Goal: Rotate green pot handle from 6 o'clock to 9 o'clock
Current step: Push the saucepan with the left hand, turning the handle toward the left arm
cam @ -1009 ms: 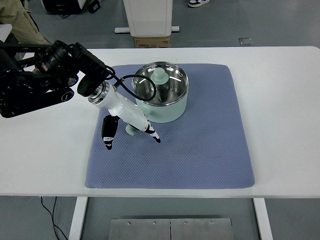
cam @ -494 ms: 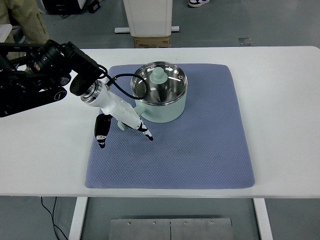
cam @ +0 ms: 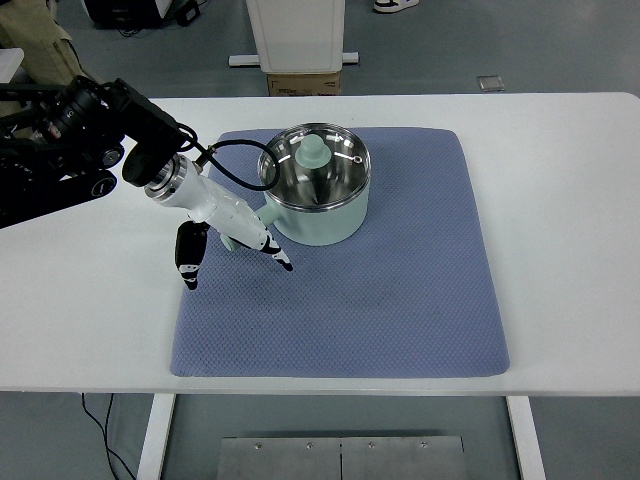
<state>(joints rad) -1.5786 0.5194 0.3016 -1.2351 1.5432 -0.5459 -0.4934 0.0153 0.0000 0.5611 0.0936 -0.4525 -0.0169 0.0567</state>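
- Green pot (cam: 318,212) sits on the blue quilted mat (cam: 400,300), in the mat's upper left-centre part, upright.
- Glass lid (cam: 330,180) with a green knob (cam: 313,154) rests on the pot; steel rim visible all round.
- Pot handle (cam: 268,209) projects from the pot's left side, toward the lower left; most of it is covered by the robot hand, so its exact bearing cannot be read.
- Left robot hand (cam: 232,240) comes in from the picture's left edge on a black arm (cam: 70,140), with a white wrist section just beside the pot's left wall.
- Fingers are spread: one black-tipped finger (cam: 187,262) hangs down over the mat's left edge, others (cam: 278,257) reach toward the lower right, near the pot's base.
- Whether the robot hand is touching or gripping the handle cannot be told from this view; no closed grasp is visible.
- A black cable (cam: 240,180) loops from the wrist up to the pot's rim.
- Mat lies on the white surface (cam: 560,200).
- Right arm does not show.
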